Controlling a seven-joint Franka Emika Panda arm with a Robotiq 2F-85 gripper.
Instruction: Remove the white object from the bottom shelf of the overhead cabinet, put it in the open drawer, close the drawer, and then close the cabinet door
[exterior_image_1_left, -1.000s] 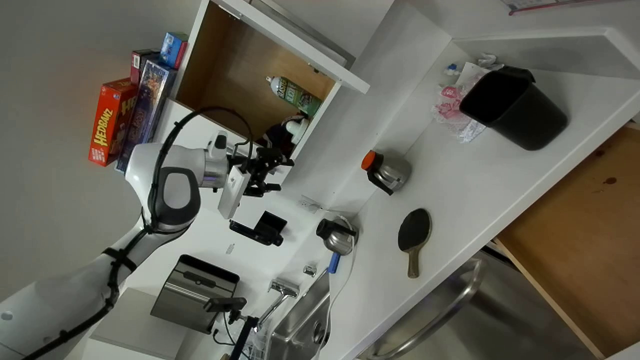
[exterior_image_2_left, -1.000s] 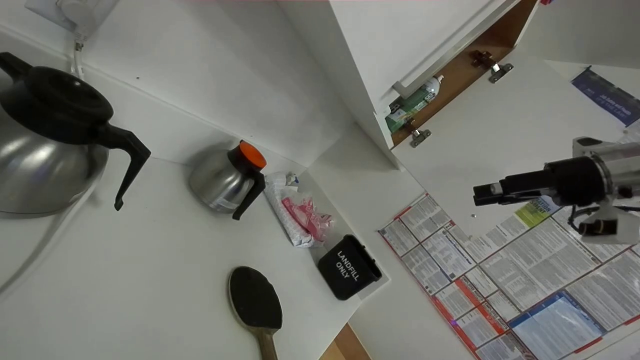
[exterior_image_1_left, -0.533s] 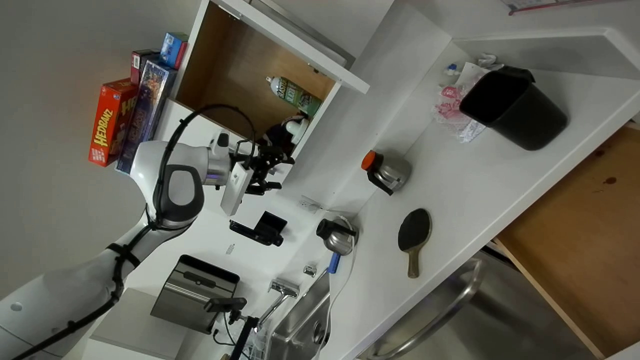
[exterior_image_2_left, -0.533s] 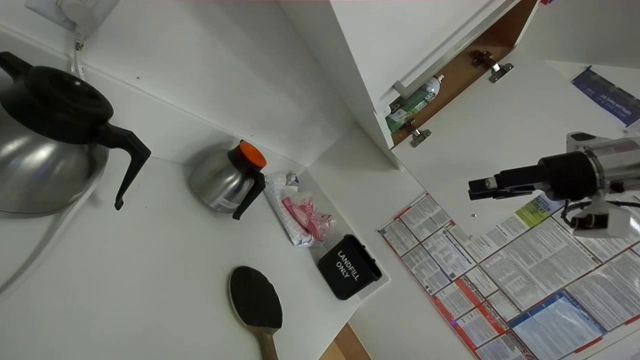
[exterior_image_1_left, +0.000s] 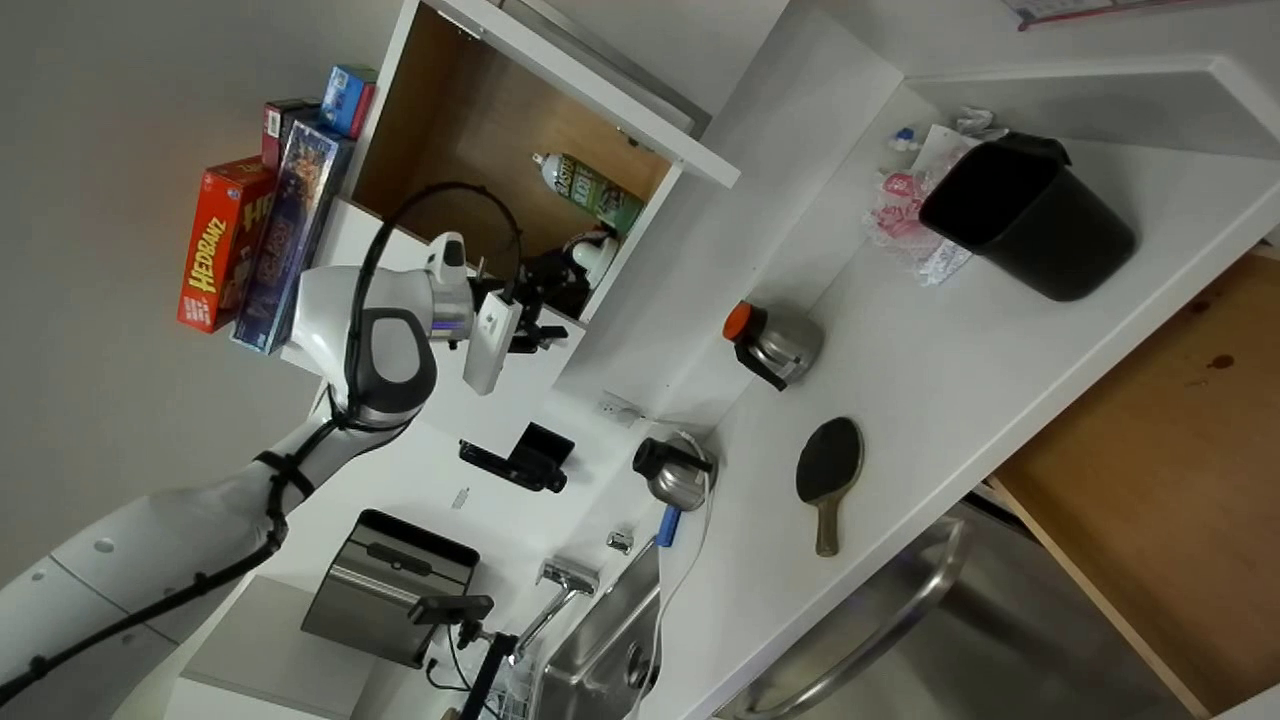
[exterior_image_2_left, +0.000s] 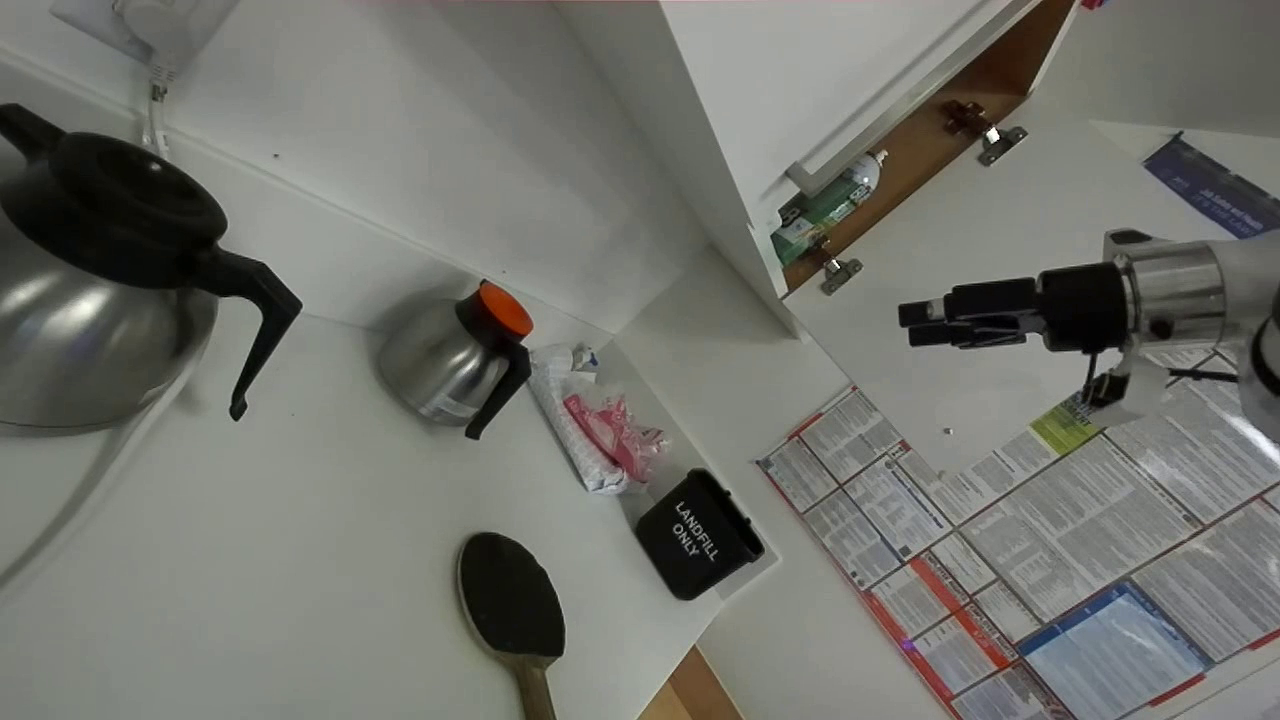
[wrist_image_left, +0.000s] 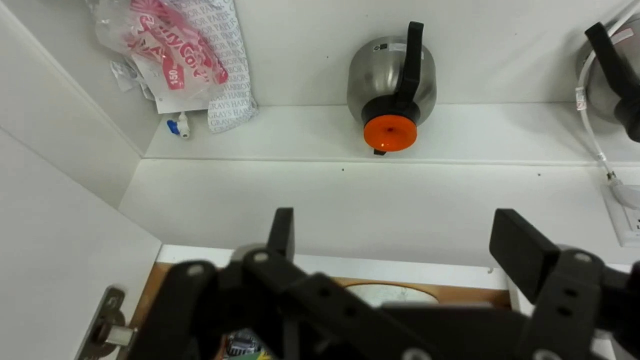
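Pincer (wrist_image_left: 397, 232) gaping wide, I am hovering before the overhead cabinet (exterior_image_1_left: 480, 130). Inside, on its bottom shelf (wrist_image_left: 462, 294), the white object (exterior_image_1_left: 597, 262) is sitting left of a green can (exterior_image_1_left: 597, 193), as I am facing them. Far right on the counter (exterior_image_1_left: 930, 370), a bin (exterior_image_1_left: 1070, 240) is standing, its inside too dark to tell. Lower, the drawer (exterior_image_1_left: 1150, 480) is hanging open.

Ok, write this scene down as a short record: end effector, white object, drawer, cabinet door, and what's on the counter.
end effector: open, holding nothing, outside the overhead cabinet
white object: inside that cabinet, near the green can
drawer: open
cabinet door: open
counter: black-faced paddle, orange-lidded carafe, black-lidded carafe, black bin, among others
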